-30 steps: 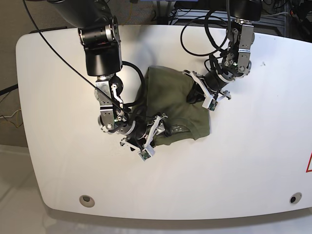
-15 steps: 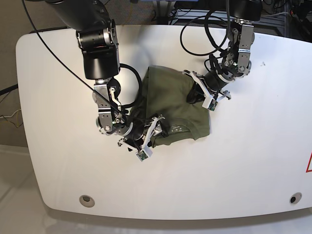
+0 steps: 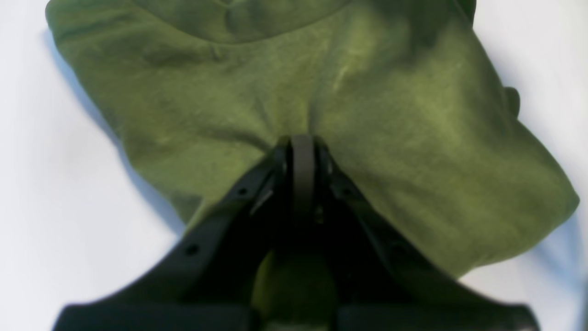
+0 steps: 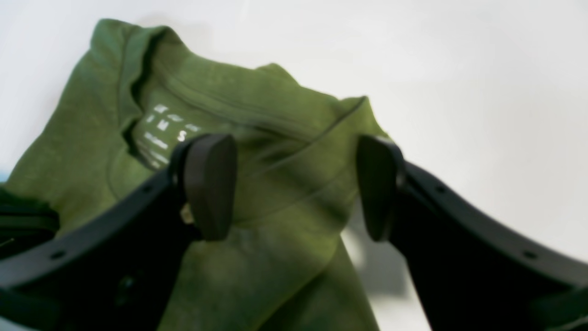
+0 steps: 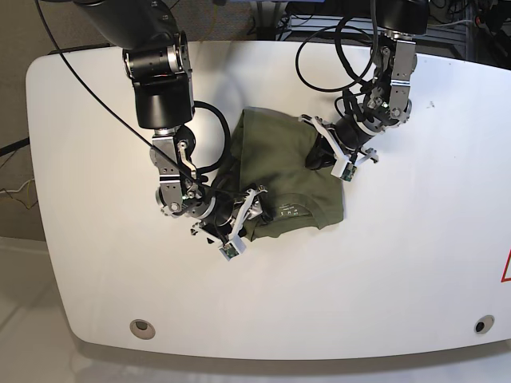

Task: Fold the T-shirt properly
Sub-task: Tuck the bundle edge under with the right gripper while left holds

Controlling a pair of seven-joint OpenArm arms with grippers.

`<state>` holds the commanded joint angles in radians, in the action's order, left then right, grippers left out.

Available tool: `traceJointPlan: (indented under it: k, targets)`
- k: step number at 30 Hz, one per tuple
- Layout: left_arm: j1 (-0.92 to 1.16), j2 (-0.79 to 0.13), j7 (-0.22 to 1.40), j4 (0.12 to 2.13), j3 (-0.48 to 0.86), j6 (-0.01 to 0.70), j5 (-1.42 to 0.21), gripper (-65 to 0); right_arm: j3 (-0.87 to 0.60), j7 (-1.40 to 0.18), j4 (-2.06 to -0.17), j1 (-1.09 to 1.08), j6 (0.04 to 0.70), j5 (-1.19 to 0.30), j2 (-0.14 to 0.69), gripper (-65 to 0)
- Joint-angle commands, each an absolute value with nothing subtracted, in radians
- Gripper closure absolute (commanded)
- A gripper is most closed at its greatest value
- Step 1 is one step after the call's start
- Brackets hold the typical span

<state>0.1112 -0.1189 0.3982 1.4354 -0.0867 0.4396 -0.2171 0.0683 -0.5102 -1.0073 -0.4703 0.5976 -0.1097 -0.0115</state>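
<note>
Base view shows the T-shirt (image 5: 291,159) on the table (image 5: 359,295), sides seemingly being tucked; the right gripper (image 4: 296,184), fingers wide, should pinch cloth, while the left gripper (image 3: 301,142) has its fingers together on it.

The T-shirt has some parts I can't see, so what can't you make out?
- T-shirt bottom layers: hidden under the top cloth in the base view.
- Cloth between the left tool's tips: dark and blurred in the left wrist view.
- Collar print: too small to read in the base view.
</note>
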Motion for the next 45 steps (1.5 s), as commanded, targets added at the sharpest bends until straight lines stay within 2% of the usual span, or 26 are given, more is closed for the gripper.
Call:
traceJointPlan:
  k: [7, 10, 29, 33, 45]
  targets:
    - [0.111, -0.119, 0.398, 1.435, -0.087, 0.44, -0.217, 0.0, 0.068, -0.51, -1.007, -0.47, 0.595, -0.11, -0.012, -12.1]
    - [0.111, -0.119, 0.398, 1.429, -0.087, 0.44, -0.217, 0.0, 0.068, -0.51, -1.007, -0.47, 0.595, -0.11, -0.012, -5.3]
    - [0.11, -0.119, 0.397, 1.403, -0.087, 0.44, -0.22, 0.0, 0.068, -0.512, -1.021, -0.464, 0.595, -0.116, -0.012, -4.9]
    - [0.11, -0.119, 0.397, 1.403, -0.087, 0.44, -0.22, 0.0, 0.068, -0.516, -1.053, -0.461, 0.595, -0.113, -0.012, 0.0]
    - [0.11, -0.119, 0.397, 1.403, -0.085, 0.44, -0.22, 0.0, 0.067, -0.591, -1.23, -0.394, 0.593, -0.111, -0.01, 0.0]
